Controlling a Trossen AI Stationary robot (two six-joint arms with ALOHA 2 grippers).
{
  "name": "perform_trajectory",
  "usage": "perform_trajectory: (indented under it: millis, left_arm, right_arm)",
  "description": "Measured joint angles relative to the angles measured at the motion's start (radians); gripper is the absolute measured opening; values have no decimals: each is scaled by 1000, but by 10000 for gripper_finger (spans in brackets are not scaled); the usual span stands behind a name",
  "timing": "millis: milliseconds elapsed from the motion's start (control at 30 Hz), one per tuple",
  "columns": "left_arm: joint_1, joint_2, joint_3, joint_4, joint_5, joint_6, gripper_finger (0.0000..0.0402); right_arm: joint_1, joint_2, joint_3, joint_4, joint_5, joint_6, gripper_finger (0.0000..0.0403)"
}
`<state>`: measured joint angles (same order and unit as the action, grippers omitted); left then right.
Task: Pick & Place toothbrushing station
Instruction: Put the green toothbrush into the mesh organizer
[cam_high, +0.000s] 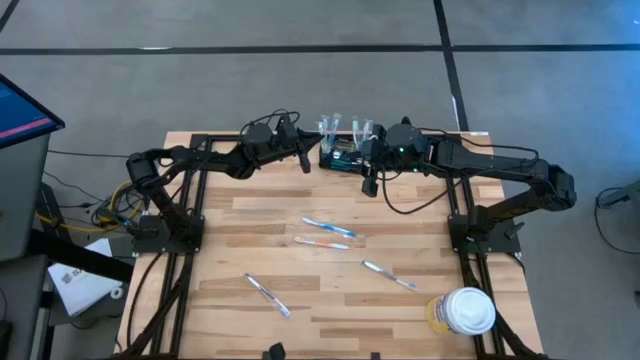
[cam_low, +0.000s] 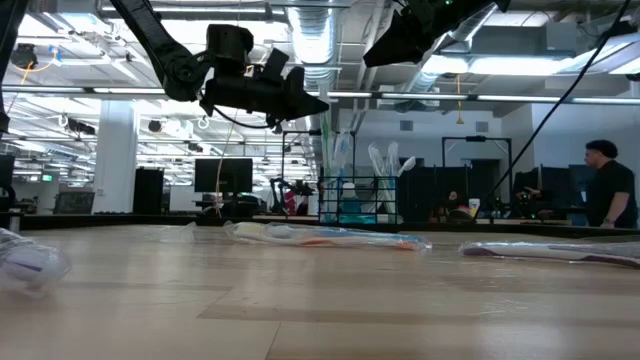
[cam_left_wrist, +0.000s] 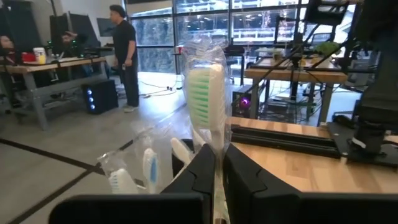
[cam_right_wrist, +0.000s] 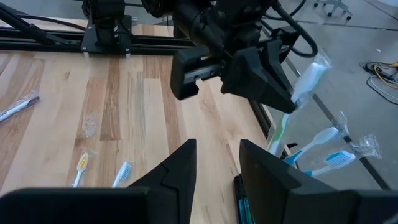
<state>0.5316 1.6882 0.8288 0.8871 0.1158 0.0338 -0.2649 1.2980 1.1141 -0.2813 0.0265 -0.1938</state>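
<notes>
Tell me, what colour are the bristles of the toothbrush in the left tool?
Green and white; the toothbrush shows best in the left wrist view.

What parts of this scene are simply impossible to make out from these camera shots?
- Holder box, high view: its inside is hidden by the wrapped brushes and both grippers.
- Green toothbrush, left wrist view: its handle is hidden between the left gripper's fingers.
- Tub, high view: contents hidden under its white lid.

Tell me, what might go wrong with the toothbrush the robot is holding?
The left tool pinches the wrapped green toothbrush only high on its handle, so it could tilt or slip. The holder box already has other brushes sticking up, which it might bump. The right tool is close by and could get in the way.
</notes>
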Motion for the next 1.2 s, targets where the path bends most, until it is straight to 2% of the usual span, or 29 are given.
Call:
perform_trajectory:
  millis: [633, 967, 1200]
  left_arm:
    - [14, 78, 0, 34, -7, -3, 5]
    - [14, 182, 0, 107, -7, -39, 5]
    - [14, 203, 0, 109, -8, -39, 5]
  right_arm:
    - [0, 0, 0, 0, 0, 1, 111]
    - [0, 0, 0, -1, 0, 1, 111]
    - [0, 0, 0, -1, 0, 0, 111]
